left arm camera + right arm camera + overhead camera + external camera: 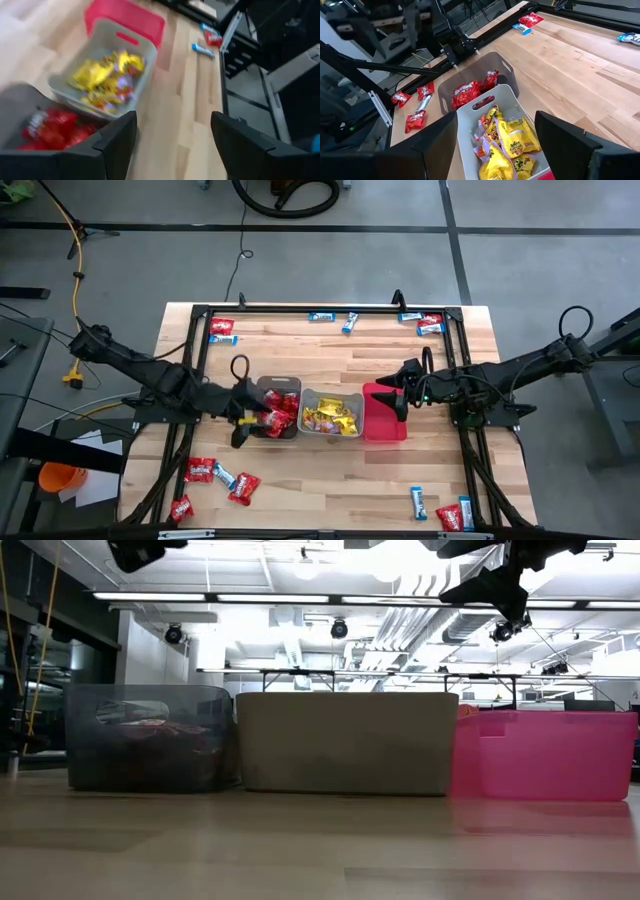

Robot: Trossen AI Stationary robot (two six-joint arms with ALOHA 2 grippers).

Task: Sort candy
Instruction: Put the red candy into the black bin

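Observation:
Three bins stand in a row mid-table. The brown bin holds red candy. The grey bin holds yellow candy. The pink bin is at the right end of the row. My left gripper hovers open over the brown bin's left side, and nothing lies between its fingers. My right gripper hangs open above the pink bin, its fingers empty. Loose red and blue-and-white candy lies flat on the table near the corners.
Loose candy lies at the near left, near right, far left and far right, with blue bars along the far edge. A black frame borders the wooden tabletop. Bare wood lies in front of and behind the bins.

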